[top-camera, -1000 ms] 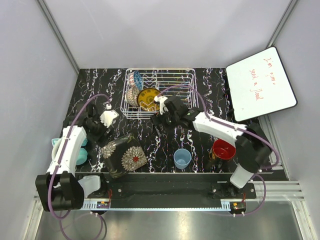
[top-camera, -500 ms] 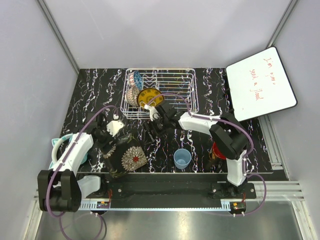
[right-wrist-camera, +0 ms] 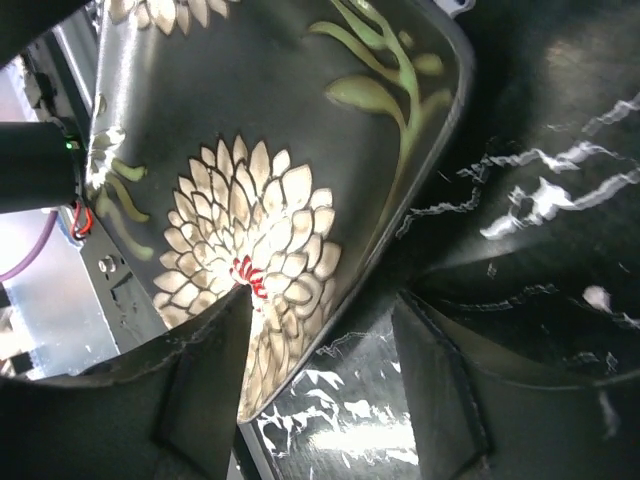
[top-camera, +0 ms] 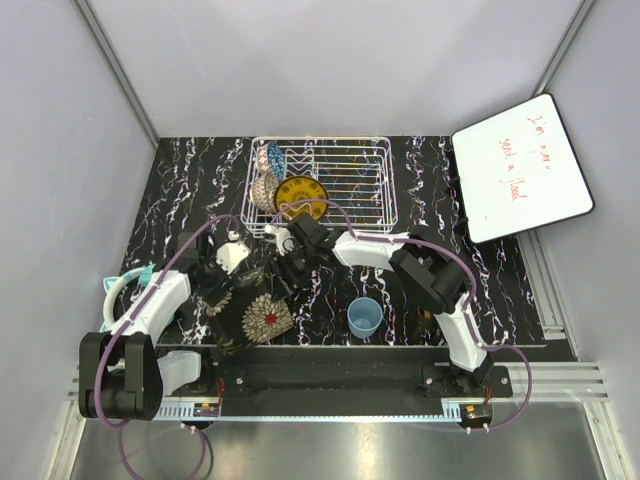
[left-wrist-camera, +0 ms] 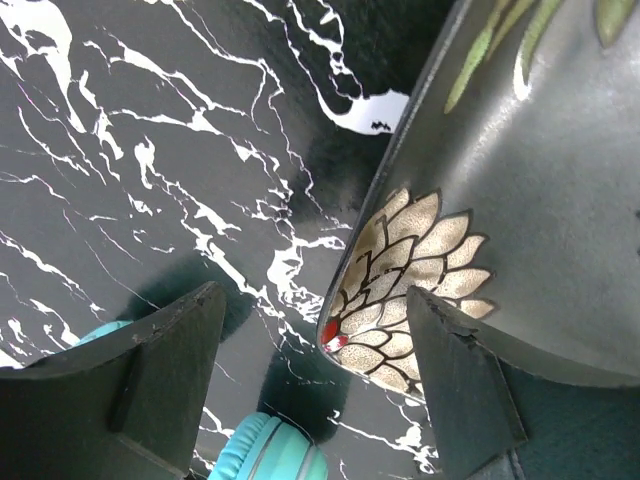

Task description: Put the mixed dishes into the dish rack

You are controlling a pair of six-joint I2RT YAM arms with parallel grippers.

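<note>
The dark square floral plate lies at the front left of the black marble table. My left gripper is open at the plate's left corner; in the left wrist view its jaws straddle the plate's rim. My right gripper is open at the plate's far right edge; in the right wrist view the plate's edge lies between its fingers. The dish rack holds the yellow patterned plate and two patterned bowls. The light blue cup stands at the front. The mug is mostly hidden behind the right arm.
A pair of white-and-teal headphones lies just under my left gripper, near the plate's corner. A white board with red writing leans at the back right. Grey walls close in the table on three sides.
My right arm has swung left from the rack's front down to the floral plate. My left gripper has moved down to the plate's left corner.
</note>
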